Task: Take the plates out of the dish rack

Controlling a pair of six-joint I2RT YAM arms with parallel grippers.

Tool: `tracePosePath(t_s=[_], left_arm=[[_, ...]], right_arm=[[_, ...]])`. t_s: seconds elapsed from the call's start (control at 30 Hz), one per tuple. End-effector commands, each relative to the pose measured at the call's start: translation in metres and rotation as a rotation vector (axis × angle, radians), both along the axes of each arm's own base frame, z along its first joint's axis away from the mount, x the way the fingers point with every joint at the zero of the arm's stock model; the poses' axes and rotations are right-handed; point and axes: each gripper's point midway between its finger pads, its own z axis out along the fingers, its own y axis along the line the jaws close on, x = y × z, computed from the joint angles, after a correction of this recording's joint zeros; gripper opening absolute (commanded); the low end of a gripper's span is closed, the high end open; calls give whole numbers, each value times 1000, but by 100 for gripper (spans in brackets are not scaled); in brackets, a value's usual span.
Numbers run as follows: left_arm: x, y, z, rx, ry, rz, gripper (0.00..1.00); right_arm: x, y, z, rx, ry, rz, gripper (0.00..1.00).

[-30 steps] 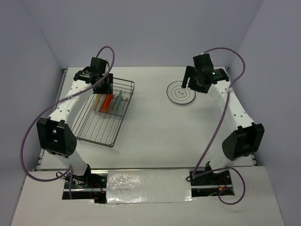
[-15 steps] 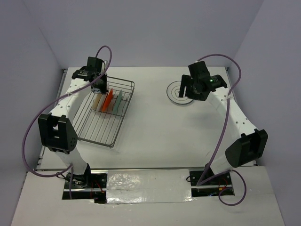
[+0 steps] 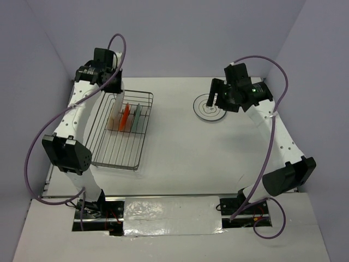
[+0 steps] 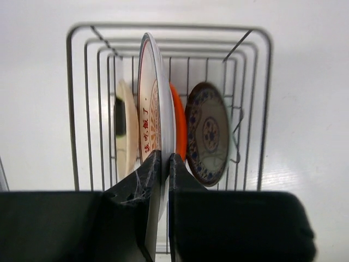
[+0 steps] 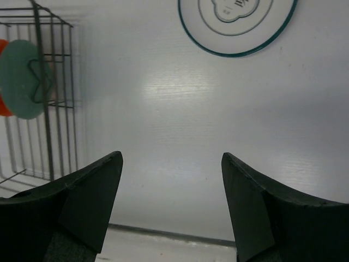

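Note:
My left gripper (image 4: 163, 159) is shut on the rim of a white plate with an orange sunburst (image 4: 151, 103), held edge-on over the dish rack (image 4: 256, 109). Three plates stand upright in the rack: a cream-tan one (image 4: 126, 134), an orange one (image 4: 176, 123) and a teal patterned one (image 4: 210, 134). From above, the left gripper (image 3: 112, 87) is over the far end of the rack (image 3: 117, 147). A white plate with grey rings (image 3: 210, 107) lies flat on the table at the right. Beside it my right gripper (image 3: 218, 99) hangs open and holds nothing.
The right wrist view shows the ringed plate (image 5: 240, 22) at the top and the rack's corner (image 5: 52, 98) with the teal plate (image 5: 24, 79) at the left. Purple cables loop above both arms. Grey walls enclose the white table (image 3: 174, 142).
The left gripper has shut on the sunburst plate and pulled up and back to the left with it. The right arm shifted slightly beside the ringed plate, still open.

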Motion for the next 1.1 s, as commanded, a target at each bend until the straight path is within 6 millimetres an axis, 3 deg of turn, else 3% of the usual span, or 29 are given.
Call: tracePosePath(t_s=[0.0,0.07,0.17,0.2,0.23,0.27,0.3,0.37,0.4,0.47,0.53,0.57,0.6,0.67,0.87,1.07], left_arm=[[10,-8,73,-19,-214,-107,0],[8,-29,96,-78,-286,-215,0],[-4,-71,138,-45,-462,-392,0],[-24,-102,143,22,-515,-505,0],[-20,-105,162,110,-621,-458,0],[-48,-131,184,134,-719,-522,0],[-50,-139,159,227,-716,-564,0],[-60,-150,180,258,-856,-540,0],[-75,-162,174,274,-880,-603,0],[-88,-176,178,275,-934,-653,0],[-109,-195,168,323,-963,-748,0],[-121,-203,177,329,-1019,-756,0],[-124,-207,164,393,-1019,-782,0],[-136,-221,158,428,-1039,-837,0],[-148,-247,136,543,-1006,-968,0],[-145,-251,139,563,-1029,-957,0]], right_arm=[[-10,22,56,155,-83,51,81],[-7,27,68,205,-90,53,81],[1,30,108,391,-131,36,82],[9,20,123,433,-164,7,82],[13,18,133,468,-184,-2,82],[15,19,147,526,-197,-3,87],[19,18,152,555,-203,-2,94],[20,27,160,633,-178,40,100],[27,29,162,648,-170,50,100],[29,33,161,656,-149,67,100],[31,41,163,687,-139,118,100],[31,46,154,702,-109,134,99],[27,53,152,727,-86,172,99],[23,66,140,733,-47,207,97],[13,106,103,700,59,276,91],[12,110,66,666,109,243,36]])
